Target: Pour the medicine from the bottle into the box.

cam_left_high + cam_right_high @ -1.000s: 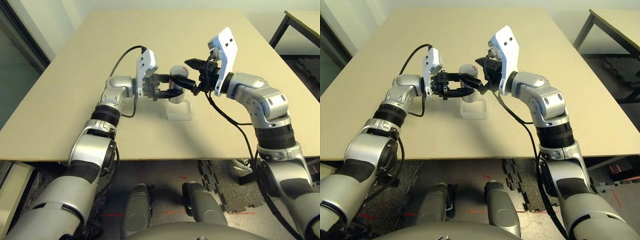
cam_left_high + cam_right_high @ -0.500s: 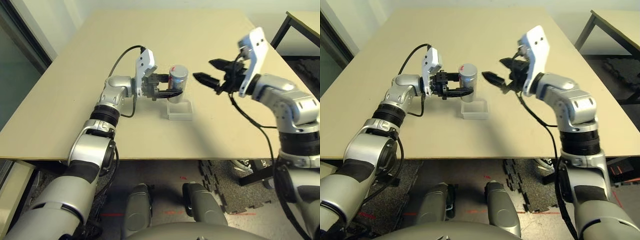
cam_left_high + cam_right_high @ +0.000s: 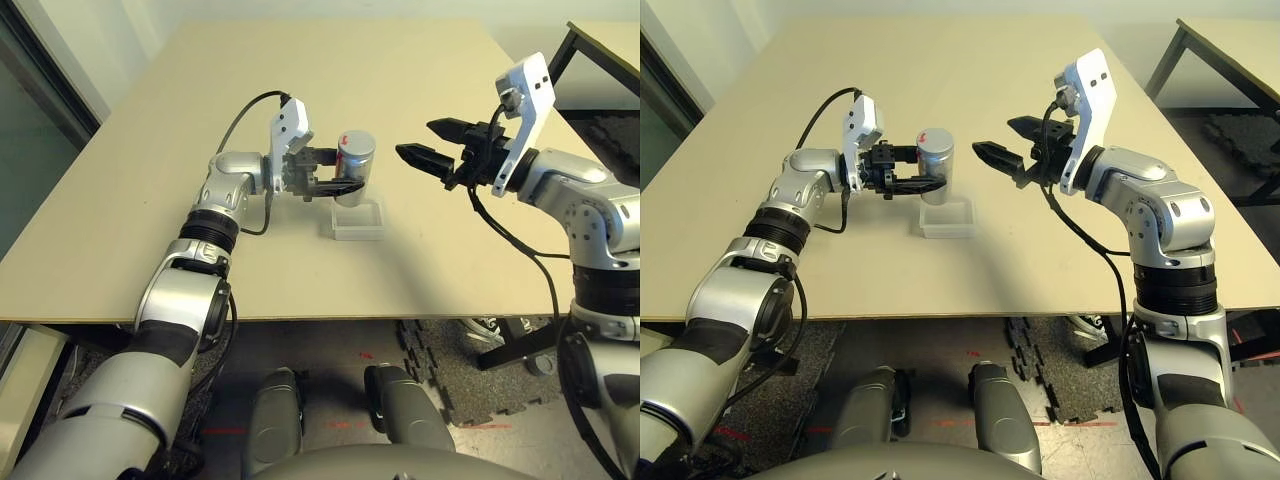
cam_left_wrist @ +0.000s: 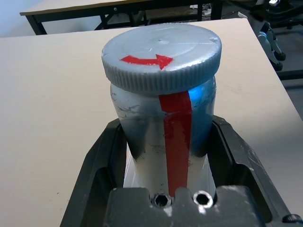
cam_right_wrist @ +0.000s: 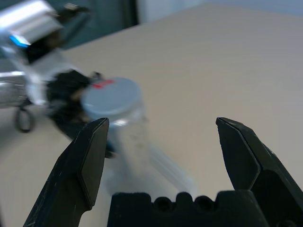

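overhead, the left hand (image 3: 335, 178) grips the bottle (image 3: 354, 167) upright just above the box (image 3: 358, 222) on the worktop (image 3: 120, 200); the right hand (image 3: 432, 145) hangs spread and empty, apart. at the left wrist, the cap (image 4: 161, 56) is on, so uncapping and pouring remain.

Your left gripper (image 3: 335, 170) sat clamped at frame centre; your right gripper (image 3: 428, 142) hung open, upper right.
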You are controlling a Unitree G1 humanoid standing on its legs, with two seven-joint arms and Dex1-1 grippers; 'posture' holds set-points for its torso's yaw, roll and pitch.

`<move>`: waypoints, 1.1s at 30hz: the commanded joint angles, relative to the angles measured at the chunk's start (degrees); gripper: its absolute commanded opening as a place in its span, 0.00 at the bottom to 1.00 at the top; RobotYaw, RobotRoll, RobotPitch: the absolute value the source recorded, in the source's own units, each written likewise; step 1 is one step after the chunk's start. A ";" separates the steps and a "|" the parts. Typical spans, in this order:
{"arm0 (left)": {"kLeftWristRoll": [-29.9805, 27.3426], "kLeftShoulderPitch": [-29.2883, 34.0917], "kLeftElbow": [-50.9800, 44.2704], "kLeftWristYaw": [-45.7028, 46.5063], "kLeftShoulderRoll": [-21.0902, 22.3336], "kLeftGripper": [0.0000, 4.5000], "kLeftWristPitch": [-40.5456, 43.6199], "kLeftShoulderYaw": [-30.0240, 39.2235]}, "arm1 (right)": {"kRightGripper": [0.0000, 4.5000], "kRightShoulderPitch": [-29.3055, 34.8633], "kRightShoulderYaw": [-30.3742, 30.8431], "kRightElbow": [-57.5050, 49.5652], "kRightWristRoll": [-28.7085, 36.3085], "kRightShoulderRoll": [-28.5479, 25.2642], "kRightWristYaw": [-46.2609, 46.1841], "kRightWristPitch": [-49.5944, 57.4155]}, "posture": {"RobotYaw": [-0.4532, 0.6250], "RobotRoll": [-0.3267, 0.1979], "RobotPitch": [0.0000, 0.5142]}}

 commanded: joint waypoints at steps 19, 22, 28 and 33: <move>0.23 -0.26 -0.62 -0.19 -0.58 0.59 0.24 0.09 | 1.00 -8.26 11.97 9.53 -8.36 5.72 3.72 -8.35 | 0.26 0.62 0.17; 0.16 0.00 -1.02 -0.18 -0.67 0.59 0.41 0.06 | 1.00 -8.51 12.04 10.82 -9.29 6.51 3.76 -9.27 | 0.26 0.62 0.17; 0.14 0.08 -1.09 -0.19 -0.68 0.59 0.51 0.07 | 0.86 -8.41 11.38 11.09 -9.59 7.67 3.52 -8.27 | 0.26 0.62 0.17; 0.22 -0.01 -0.79 -0.13 -0.83 0.59 0.37 0.05 | 0.57 -8.28 10.55 10.31 -9.10 8.45 2.80 -7.18 | 0.25 0.62 0.17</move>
